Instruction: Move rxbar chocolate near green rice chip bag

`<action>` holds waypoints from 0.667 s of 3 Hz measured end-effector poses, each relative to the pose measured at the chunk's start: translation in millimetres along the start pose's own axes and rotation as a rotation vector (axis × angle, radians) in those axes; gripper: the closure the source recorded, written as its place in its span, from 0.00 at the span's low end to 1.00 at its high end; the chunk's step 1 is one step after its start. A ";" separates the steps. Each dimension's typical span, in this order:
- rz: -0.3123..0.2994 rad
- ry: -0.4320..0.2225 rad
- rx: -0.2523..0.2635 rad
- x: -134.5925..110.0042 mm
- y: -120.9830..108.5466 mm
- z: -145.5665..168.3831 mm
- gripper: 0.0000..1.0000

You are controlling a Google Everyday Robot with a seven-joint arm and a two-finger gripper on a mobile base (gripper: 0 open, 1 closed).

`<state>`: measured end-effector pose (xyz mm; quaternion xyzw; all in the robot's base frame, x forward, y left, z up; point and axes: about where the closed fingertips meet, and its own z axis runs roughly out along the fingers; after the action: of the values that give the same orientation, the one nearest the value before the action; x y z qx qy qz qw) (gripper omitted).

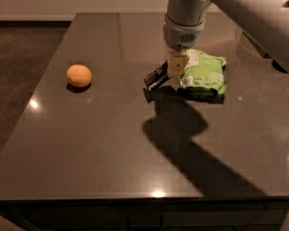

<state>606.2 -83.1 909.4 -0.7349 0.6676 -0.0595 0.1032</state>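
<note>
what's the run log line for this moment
gripper: opening on rxbar chocolate | bar: tilted, beside green rice chip bag | orange: apart on table | release: under way

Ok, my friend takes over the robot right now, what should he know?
The gripper: opening on the rxbar chocolate, tilted just above the table.
The green rice chip bag: lying on the table right beside the gripper.
Done: bar lifted, already close to the bag.
Left: finish letting go of it there.
The orange ball sits well apart.
</note>
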 end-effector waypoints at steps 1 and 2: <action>0.018 0.050 -0.002 12.4 7.5 10.7 0.10; 0.016 0.047 0.002 11.4 6.3 10.7 0.00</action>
<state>603.7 -94.2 897.0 -0.7277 0.6758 -0.0765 0.0889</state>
